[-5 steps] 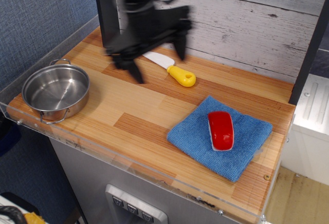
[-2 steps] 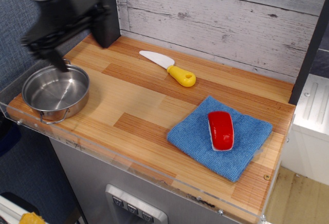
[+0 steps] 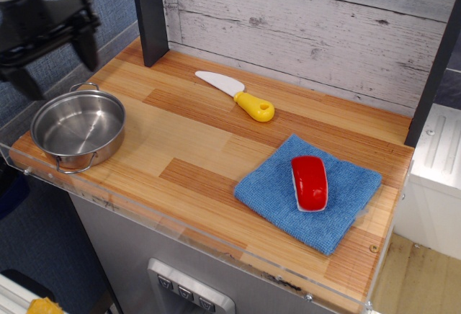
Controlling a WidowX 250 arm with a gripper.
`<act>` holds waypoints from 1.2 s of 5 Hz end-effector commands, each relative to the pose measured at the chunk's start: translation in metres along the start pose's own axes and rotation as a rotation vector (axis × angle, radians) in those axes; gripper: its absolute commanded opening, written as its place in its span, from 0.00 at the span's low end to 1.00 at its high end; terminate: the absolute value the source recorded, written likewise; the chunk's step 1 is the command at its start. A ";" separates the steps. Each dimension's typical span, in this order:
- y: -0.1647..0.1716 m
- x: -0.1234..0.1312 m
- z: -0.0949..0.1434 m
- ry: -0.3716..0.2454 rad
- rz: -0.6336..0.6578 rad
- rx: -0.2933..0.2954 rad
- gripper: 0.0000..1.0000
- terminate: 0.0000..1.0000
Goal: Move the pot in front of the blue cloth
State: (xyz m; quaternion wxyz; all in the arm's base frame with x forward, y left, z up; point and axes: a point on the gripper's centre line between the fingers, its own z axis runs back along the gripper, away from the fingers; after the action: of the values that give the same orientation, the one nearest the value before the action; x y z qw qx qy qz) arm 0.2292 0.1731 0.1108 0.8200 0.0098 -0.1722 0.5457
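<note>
Observation.image, left to right: hand, dark and blurred, fingers spread, above the pot's far rim. Pot, empty, at the surface's left end. Yellow-handled knife near the back wall. Blue cloth toward the right, red block lying on it.

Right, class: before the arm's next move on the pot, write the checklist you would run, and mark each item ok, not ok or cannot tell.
1. Hand open: ok, fingers spread.
2. Hand over the small shiny steel pot: ok, above its far rim, not touching.
3. Pot empty and upright: ok.
4. Bare wood in front of the square blue cloth: cannot tell, only a narrow strip.
5. Red block on cloth, out of the way: ok.
6. Yellow-handled knife clear of the path: ok.
</note>
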 end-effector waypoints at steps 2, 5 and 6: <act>0.016 0.023 -0.014 -0.042 -0.101 0.067 1.00 0.00; 0.031 0.022 -0.045 -0.003 -0.190 0.150 1.00 0.00; 0.036 0.018 -0.057 0.029 -0.179 0.167 1.00 0.00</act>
State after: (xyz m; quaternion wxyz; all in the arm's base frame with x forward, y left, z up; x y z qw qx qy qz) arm 0.2182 0.2092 0.0409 0.8682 0.0799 -0.0913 0.4811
